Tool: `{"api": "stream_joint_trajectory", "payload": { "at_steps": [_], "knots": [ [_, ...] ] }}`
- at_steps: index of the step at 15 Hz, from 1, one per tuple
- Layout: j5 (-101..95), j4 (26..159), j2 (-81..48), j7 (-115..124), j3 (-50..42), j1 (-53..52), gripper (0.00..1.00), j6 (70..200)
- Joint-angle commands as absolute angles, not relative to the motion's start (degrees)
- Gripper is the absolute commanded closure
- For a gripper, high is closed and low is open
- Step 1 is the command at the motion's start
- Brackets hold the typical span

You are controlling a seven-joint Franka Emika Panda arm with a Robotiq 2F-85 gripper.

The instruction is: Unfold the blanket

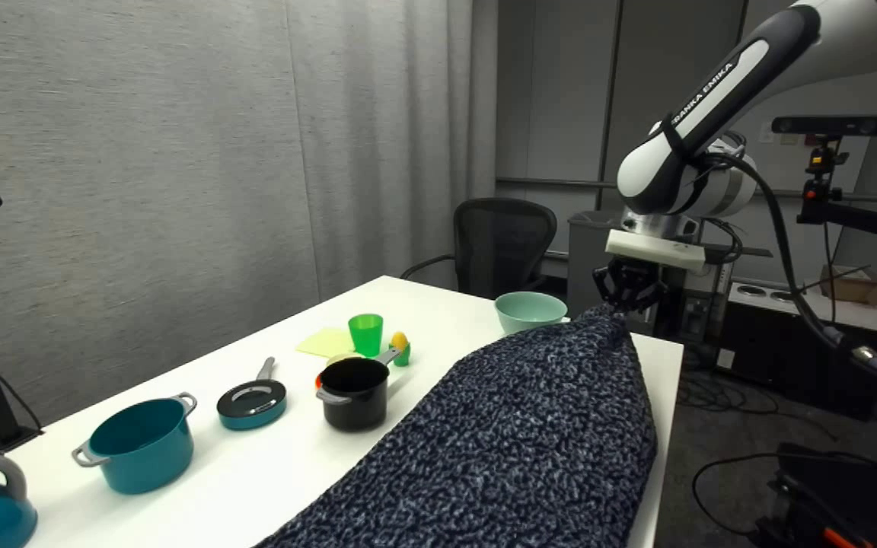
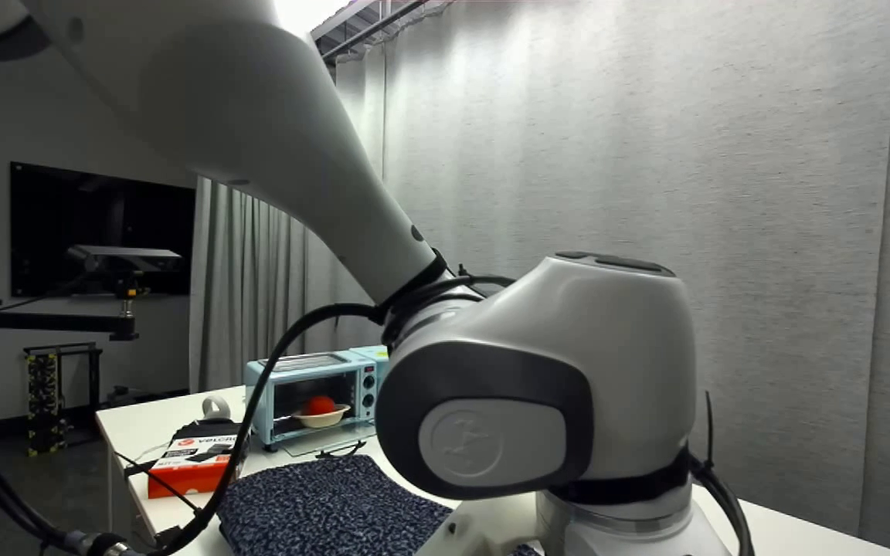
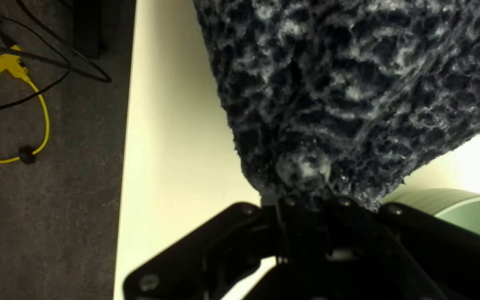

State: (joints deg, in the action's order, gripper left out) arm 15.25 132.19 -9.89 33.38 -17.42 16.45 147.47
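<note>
Along the bench [image 1: 233,487] beside me, a dark blue blanket [image 1: 515,426] lies stretched out, one end bunched and pinched in the claw [image 1: 623,304] near a green bowl [image 1: 531,310]. Unfolding looks partly done; releasing and flattening that end seem left.

On the white table [image 1: 233,495], you are seeing a teal pan [image 1: 252,407] sitting between a teal pot [image 1: 151,457] and a black pot [image 1: 356,409], while a green cup [image 1: 367,335] is standing by a yellow sheet [image 1: 323,342]. In an exterior view, a red round item [image 2: 320,405] is resting in a pale bowl [image 2: 323,420] inside a light-blue toaster oven [image 2: 314,377]; an orange-and-white box [image 2: 194,463] is lying near the oven. In the wrist view, you are catching a yellow cable [image 3: 47,121] curving over the dark floor [image 3: 56,216].
</note>
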Motion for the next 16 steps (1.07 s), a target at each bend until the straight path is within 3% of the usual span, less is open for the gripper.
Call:
{"api": "stream_joint_trajectory", "payload": {
  "at_steps": [1, 2, 3, 9, 10, 16],
  "knots": [
    [16.6, 125.4, -16.3, 32.3, -18.1, 17.2, 0.97, 146.1],
    [17.8, 124.5, -16.9, 31.4, -17.6, 17.4, 0.97, 145.2],
    [16.2, 128.2, -14.5, 33.2, -18.2, 16.1, 0.89, 146.9],
    [16.8, 126.0, -16.4, 33.2, -18.1, 16.1, 0.89, 146.1],
    [16.8, 126.0, -16.4, 33.2, -18.1, 16.1, 0.97, 146.1],
    [20.6, 125.8, -15.8, 31.6, -17.3, 17.0, 0.97, 148.1]
  ]
}}
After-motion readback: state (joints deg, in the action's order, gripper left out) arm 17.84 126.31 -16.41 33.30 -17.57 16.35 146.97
